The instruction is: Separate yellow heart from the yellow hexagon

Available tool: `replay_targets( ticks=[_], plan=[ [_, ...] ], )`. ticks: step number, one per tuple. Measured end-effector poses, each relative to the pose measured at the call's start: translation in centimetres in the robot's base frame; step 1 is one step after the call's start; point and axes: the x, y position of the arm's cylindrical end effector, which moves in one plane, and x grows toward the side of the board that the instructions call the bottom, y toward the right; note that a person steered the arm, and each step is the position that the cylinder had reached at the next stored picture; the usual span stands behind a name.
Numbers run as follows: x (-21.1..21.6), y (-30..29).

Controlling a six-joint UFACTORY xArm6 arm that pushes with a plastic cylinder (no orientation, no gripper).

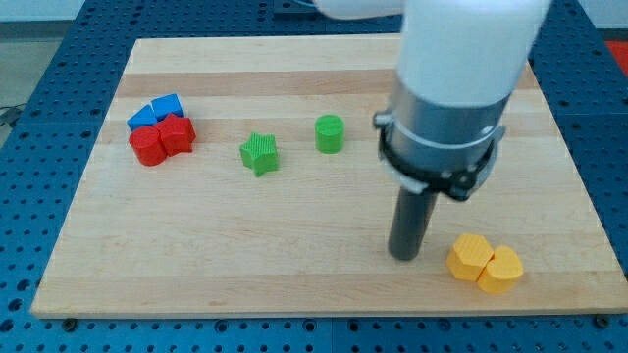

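Observation:
Two yellow blocks touch each other near the view's bottom right. The left one looks like the yellow hexagon. The right one looks like the yellow heart, though their shapes are hard to tell apart. My tip rests on the board just left of the yellow pair, a short gap from the left yellow block. The arm's white and grey body rises above it.
A green star and a green cylinder sit mid-board. At the left, two blue blocks touch two red blocks. The wooden board lies on a blue perforated table; its bottom edge runs close below the yellow blocks.

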Motion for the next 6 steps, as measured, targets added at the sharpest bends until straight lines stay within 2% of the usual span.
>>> replay_targets(
  ticks=[1, 2, 6],
  plan=[
    [0.9, -0.2],
    [2.6, 3.3],
    [3.6, 11.4]
  ],
)
